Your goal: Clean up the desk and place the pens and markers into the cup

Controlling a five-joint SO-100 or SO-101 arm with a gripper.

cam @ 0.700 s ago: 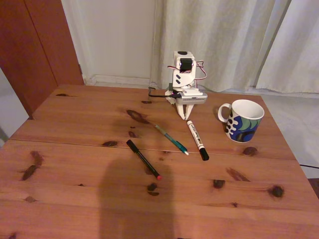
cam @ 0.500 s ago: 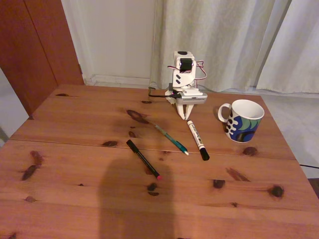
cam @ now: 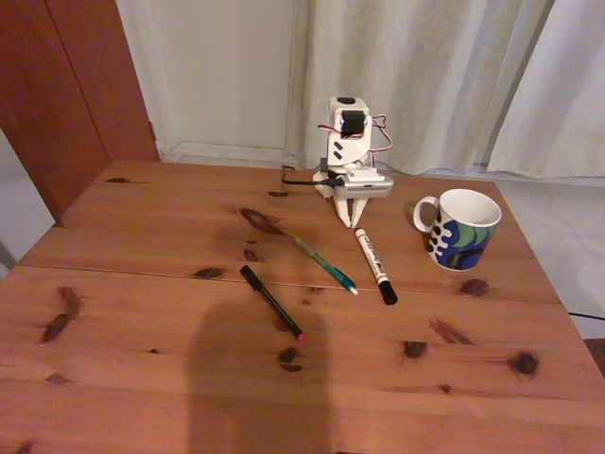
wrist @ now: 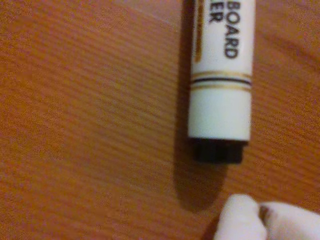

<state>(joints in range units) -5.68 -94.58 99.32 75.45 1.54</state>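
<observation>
On the desk [cam: 142, 312] lie a white-barrelled marker [cam: 373, 263] with a black cap, a teal-green pen [cam: 323, 264] and a thin black pen [cam: 272, 303] with a red tip. The cup [cam: 463, 230] stands upright at the right, handle toward the arm. My gripper [cam: 352, 223] points down at the back of the desk, shut and holding nothing, its tip just behind the marker's far end. In the wrist view the marker [wrist: 220, 75] lies close ahead, its black end nearest my gripper [wrist: 260, 215], whose white fingertips [wrist: 240, 222] meet at the bottom right.
The arm's base stands at the desk's far edge with a black cable [cam: 298, 178] running left. Pale curtains [cam: 425, 76] hang behind and a dark wooden panel [cam: 66, 85] stands at the left. A broad shadow [cam: 255, 378] covers the desk's front middle.
</observation>
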